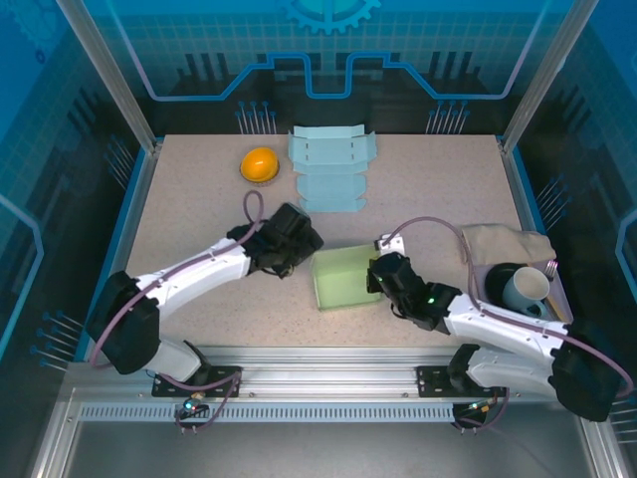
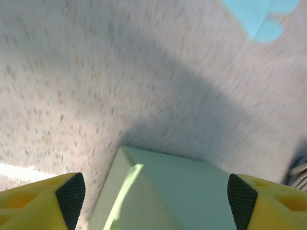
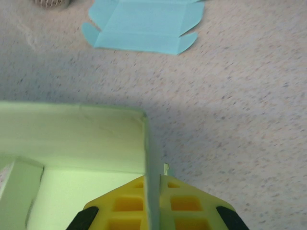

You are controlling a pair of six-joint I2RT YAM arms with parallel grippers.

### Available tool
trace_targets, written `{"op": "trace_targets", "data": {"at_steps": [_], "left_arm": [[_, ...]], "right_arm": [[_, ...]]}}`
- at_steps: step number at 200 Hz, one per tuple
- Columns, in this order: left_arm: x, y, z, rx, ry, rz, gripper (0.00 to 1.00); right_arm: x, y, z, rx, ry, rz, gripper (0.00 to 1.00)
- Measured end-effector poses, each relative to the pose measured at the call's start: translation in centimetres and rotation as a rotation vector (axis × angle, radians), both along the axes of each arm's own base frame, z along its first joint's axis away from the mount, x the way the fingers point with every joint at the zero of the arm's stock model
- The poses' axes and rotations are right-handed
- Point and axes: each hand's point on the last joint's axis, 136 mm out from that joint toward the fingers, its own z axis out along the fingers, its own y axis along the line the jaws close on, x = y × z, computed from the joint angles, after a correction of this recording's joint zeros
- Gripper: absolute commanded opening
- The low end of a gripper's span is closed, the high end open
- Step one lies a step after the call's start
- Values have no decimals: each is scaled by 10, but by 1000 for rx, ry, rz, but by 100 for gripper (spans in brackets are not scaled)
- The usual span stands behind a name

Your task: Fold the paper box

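Note:
A pale green paper box [image 1: 343, 279], partly folded with its walls up, is held up off the table between the two arms. My right gripper [image 1: 383, 274] is shut on the box's right wall; in the right wrist view the yellow fingers [image 3: 129, 208] pinch that thin wall [image 3: 152, 158] from both sides, and the box's inside [image 3: 72, 129] lies to the left. My left gripper [image 1: 299, 249] is at the box's left side. In the left wrist view it [image 2: 156, 196] stands open, its pads [image 2: 71, 196] wide apart on either side of a box corner [image 2: 182, 191].
Flat blue box blanks [image 1: 331, 169] lie at the back centre, with an orange round object [image 1: 259, 164] to their left. At the right edge are a beige cloth [image 1: 503, 244] and a mug [image 1: 523, 291]. The frame's rails border the table.

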Motion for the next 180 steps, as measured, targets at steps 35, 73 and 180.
{"op": "trace_targets", "data": {"at_steps": [35, 73, 180], "left_arm": [[34, 28, 54, -35, -109, 52, 99], [66, 28, 83, -99, -135, 41, 99], [101, -9, 39, -197, 26, -11, 99]], "right_arm": [[26, -32, 26, 53, -77, -93, 0], [44, -25, 35, 52, -129, -5, 0], [64, 6, 17, -60, -189, 228, 0]]}}
